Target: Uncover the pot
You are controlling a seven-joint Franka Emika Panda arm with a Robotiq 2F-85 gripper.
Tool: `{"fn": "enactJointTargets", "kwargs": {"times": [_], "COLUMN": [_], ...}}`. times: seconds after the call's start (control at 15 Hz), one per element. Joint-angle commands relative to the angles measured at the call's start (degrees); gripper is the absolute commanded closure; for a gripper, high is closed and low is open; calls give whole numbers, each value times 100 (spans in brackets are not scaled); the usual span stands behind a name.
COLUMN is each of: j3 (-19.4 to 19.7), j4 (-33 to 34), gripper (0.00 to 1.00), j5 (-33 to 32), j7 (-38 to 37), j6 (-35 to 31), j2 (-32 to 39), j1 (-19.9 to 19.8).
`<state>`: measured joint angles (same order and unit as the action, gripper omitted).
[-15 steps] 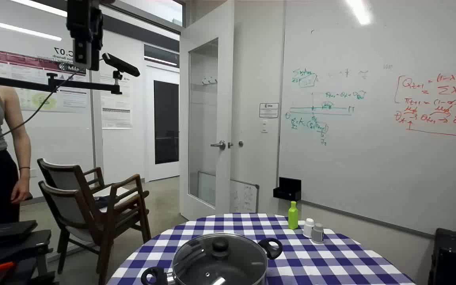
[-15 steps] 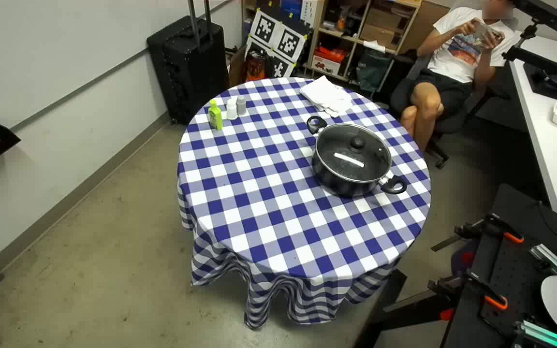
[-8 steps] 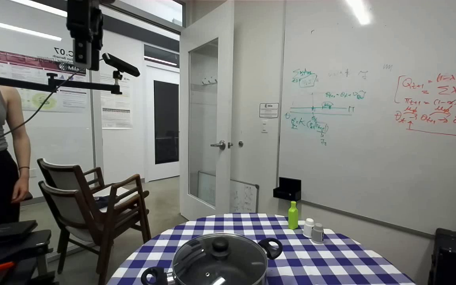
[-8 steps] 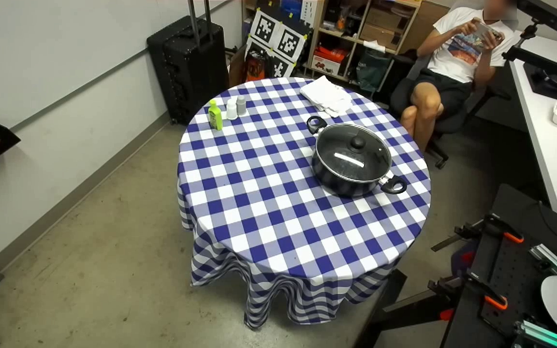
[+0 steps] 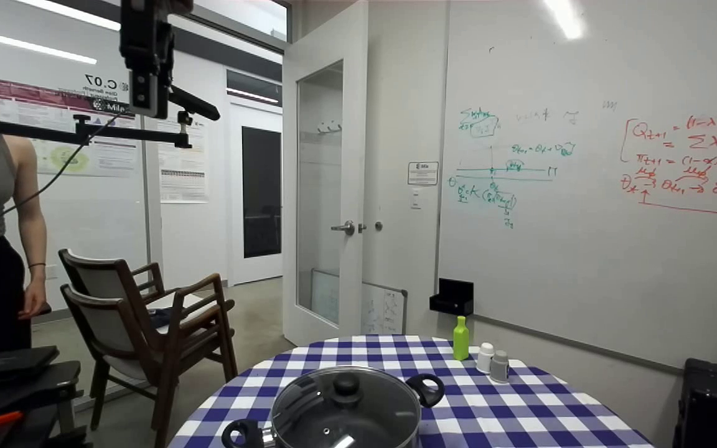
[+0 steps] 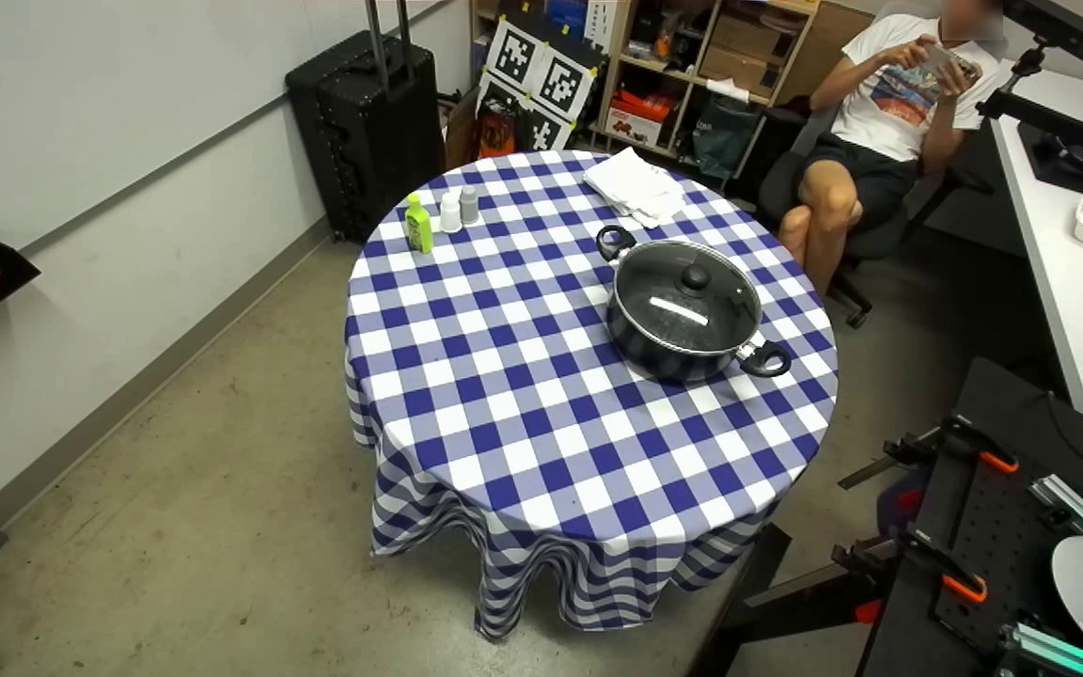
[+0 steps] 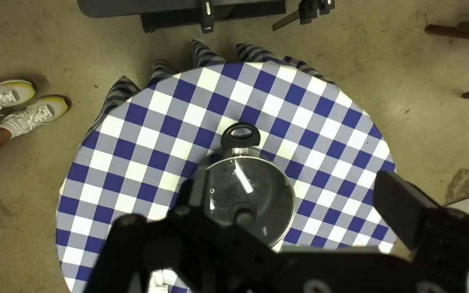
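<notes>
Pot [image 6: 659, 353] is found standing upright on the checked surface [image 6: 523, 376], with the lid [image 6: 687, 299] seated on it; uncovering is judged not yet begun. The gripper [image 7: 291, 183] is held high, well apart from both, and its jaws are seen parted in the wrist view, with nothing gripped. The pot is judged to be rigid metal, the heavier of the two, and likely to shift on the surface if pushed sideways. The lid, apparently glass with a metal edge, is judged stiff and fairly light, slippery over its dome, and breakable if knocked or dropped. Hold should therefore be taken on the black knob [image 6: 695, 276] at its centre, squared between the jaws from above, and a straight, level lift is advised. The loop handles [image 7: 240, 142] are fixed to the pot and should be avoided, since the pot itself would be moved by them
</notes>
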<state>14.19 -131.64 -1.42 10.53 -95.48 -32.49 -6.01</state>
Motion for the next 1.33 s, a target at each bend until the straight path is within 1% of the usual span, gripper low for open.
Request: {"fn": "enactJointTargets", "kwargs": {"times": [0.0, 0.07, 0.27, 0.4, 0.53, 0.73, 0.93, 1.13, 1.27], "j3": [-107, -130, -219, -316, -465, -696, -840, -949, -992], "j4": [258, 276, 428, 611, 909, 1418, 2030, 2523, 2734], "gripper": [0, 0, 0, 0, 0, 0, 0, 0, 0], "j5": [-58, -68, -83, -24, -68, -209, -295, -122, -109], "j7": [51, 45, -70, -171, -398, -747, -1026, -1166, -1203], "j6": [-635, -966, -1963, -2414, -2724, -2878, -2675, -2536, -2605], "j2": [732, 976, 2015, 2713, 3462, 4427, 5185, 5734, 6035], "j1": [-19, -10, -3, 20, 31, 99, 197, 253, 266]}}
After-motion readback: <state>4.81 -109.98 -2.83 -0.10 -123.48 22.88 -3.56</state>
